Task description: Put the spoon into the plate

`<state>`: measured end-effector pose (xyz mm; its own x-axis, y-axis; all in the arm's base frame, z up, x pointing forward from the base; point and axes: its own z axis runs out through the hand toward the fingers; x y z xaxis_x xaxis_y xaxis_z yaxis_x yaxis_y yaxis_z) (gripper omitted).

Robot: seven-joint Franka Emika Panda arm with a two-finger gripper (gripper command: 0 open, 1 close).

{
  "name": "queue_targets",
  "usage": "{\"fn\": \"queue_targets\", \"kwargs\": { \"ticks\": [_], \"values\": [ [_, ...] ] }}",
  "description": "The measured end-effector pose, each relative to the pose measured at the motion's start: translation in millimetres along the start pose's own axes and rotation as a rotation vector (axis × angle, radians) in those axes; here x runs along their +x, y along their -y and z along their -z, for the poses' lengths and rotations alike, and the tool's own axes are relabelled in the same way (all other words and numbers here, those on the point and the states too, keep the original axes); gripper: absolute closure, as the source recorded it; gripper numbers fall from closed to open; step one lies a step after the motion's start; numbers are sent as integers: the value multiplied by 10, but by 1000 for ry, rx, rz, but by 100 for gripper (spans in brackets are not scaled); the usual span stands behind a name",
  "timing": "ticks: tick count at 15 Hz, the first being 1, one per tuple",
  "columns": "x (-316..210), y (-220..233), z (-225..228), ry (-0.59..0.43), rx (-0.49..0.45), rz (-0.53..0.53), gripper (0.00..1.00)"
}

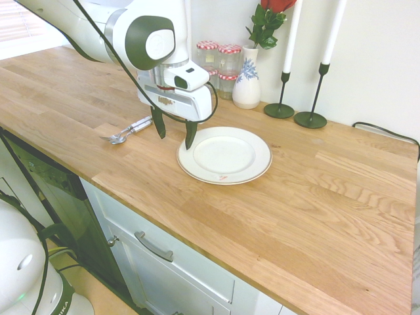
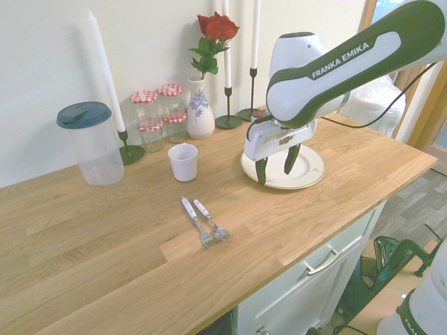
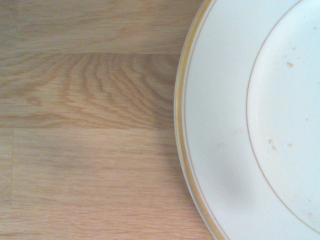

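From my second exterior view, I have the claw point(image 2: 276, 172) spread wide with nothing between its fingers, hanging above the plate's edge nearest the cup. The cream-white plate point(image 2: 285, 171) lies flat on the wooden counter point(image 2: 126, 258); taking its middle as a clock centre in this view, the claw is at about nine o'clock. The spoon point(image 2: 219, 231) rests on the counter, well apart from the plate, out at about eight o'clock. Its bowl is silver, its handle pale, and a fork point(image 2: 205, 238) lies just beside it — the tines and the bowl both point toward the front edge.

Around that same clock, the white cup point(image 2: 184, 162) stands upright at nine, and the flowered vase point(image 2: 200, 110) with red roses point(image 2: 218, 28) stands at about ten, near the jars point(image 2: 149, 125) with checkered lids. The lidded plastic jug point(image 2: 96, 148) is farther out at nine, just beside a candle in a dark holder point(image 2: 130, 150).

My wrist view gives me the plate's rim, gold-edged with thin lines inside it, and a few small brownish specks point(image 3: 271, 144) on the plate — I can't tell what they are.
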<state>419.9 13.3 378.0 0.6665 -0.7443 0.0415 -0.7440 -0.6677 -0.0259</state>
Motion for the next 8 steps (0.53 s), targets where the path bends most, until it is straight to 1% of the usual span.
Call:
{"fn": "queue_targets", "kwargs": {
  "ticks": [4, 8],
  "values": [
    [-72, 74, 55, -1, 4, 24, 0],
    [-561, 576, 358, -57, 19, 52, 0]
  ]
}}
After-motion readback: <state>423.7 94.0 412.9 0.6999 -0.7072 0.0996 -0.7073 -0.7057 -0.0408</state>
